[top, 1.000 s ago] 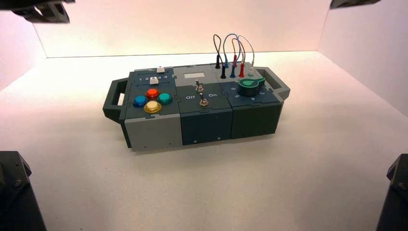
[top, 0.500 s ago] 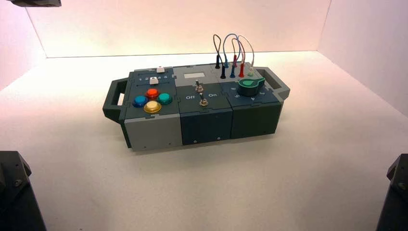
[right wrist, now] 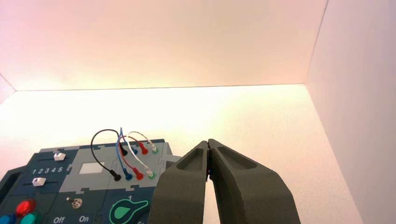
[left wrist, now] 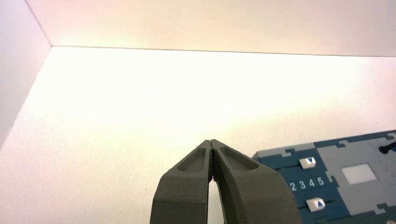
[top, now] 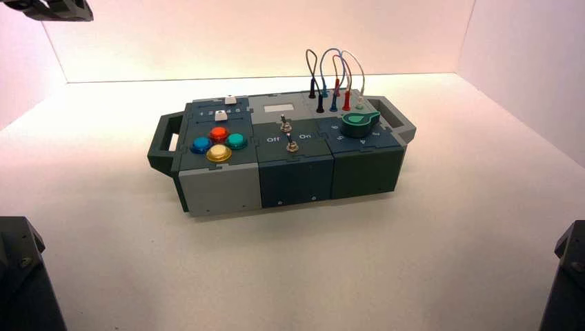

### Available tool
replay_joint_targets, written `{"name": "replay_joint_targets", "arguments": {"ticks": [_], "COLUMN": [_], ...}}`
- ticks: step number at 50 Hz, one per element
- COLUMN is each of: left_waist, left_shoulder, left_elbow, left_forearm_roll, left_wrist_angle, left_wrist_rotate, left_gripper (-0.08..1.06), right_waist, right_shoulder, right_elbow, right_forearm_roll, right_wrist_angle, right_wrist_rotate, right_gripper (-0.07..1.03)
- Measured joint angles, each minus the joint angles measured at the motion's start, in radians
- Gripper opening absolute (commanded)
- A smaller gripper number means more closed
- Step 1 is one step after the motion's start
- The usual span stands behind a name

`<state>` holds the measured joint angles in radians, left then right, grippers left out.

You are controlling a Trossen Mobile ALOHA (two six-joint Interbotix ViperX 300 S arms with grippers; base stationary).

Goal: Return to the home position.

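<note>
Step in hand: the going back to home, I judge; both grippers are away from the box and hold nothing, so the work seems to be at its end or very near to it.
Next move: if the left arm is not fully at home, it calls for a small, slow motion in free air, and then to rest; no part of the box needs a touch.
Left arm: one dark piece of it shows at the far left corner of the high view, raised and well apart from the box.
Left gripper: beyond the left end of the box, pointing forward to the back wall; the sliders are off to its side, not touched.
Left fingers: pressed together at the tips, with nothing between them.
Right gripper: parked beyond the right end of the box, near neither the knob nor the wires.
Right fingers: also pressed together, pinching nothing.
Box: on the table, in the middle between the two arms, standing slightly turned.
Risk: small, in my judgement; only a low swing inward could catch the box handle.
</note>
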<state>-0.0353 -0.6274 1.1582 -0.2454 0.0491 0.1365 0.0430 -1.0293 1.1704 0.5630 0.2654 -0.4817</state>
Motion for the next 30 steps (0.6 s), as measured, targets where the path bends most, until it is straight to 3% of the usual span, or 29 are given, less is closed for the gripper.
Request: {"name": "replay_joint_targets", "arguments": {"ticks": [18,30], "left_waist": [0.000,0.000], "left_shoulder": [-0.225,-0.261], "left_elbow": [0.075,0.095], "left_forearm_roll": [-0.003,-0.003], "left_wrist_angle": [0.011,0.014], "left_wrist_rotate": [-0.008,-0.008], "left_gripper": [-0.03,-0.03], "right_waist": [0.000,0.000], "right_shoulder": [-0.002,-0.002], "right_elbow": [0.000,0.002], "right_forearm_roll": [0.002,0.002], "right_wrist_angle": [0.000,0.000], "right_wrist_rotate": [0.000,0.002], "right_gripper": [-0.02,-0.02]}}
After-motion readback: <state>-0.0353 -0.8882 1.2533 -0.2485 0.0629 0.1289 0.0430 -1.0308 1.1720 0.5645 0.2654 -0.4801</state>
